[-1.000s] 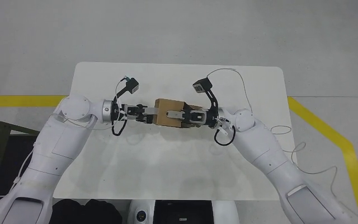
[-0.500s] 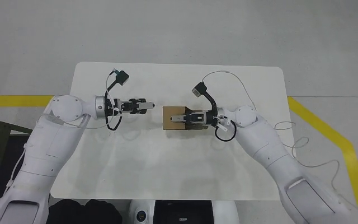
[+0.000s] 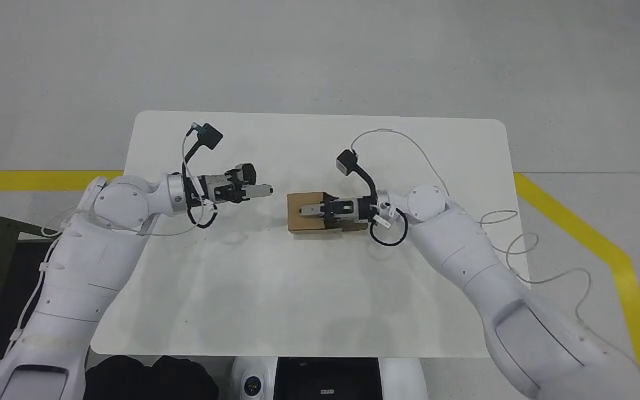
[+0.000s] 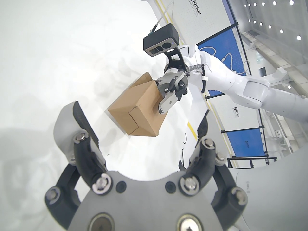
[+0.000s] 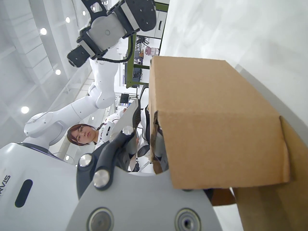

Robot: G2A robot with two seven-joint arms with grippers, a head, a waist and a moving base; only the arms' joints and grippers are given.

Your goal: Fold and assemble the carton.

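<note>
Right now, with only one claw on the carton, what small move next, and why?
Probably open the right claw further and back it off the carton wall: the right claw is letting go of the wall, and the left hangs apart from it.

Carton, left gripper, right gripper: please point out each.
carton [image 3: 300,223], top view, brown upper side.
left gripper [image 3: 262,188], top view, between its open fingertips.
right gripper [image 4: 161,97], left wrist view, between fingertips at the carton.

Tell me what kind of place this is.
Probably a robot lab or test hall: white table, yellow floor tape, blue partition panels, rows of ceiling lights.
</note>
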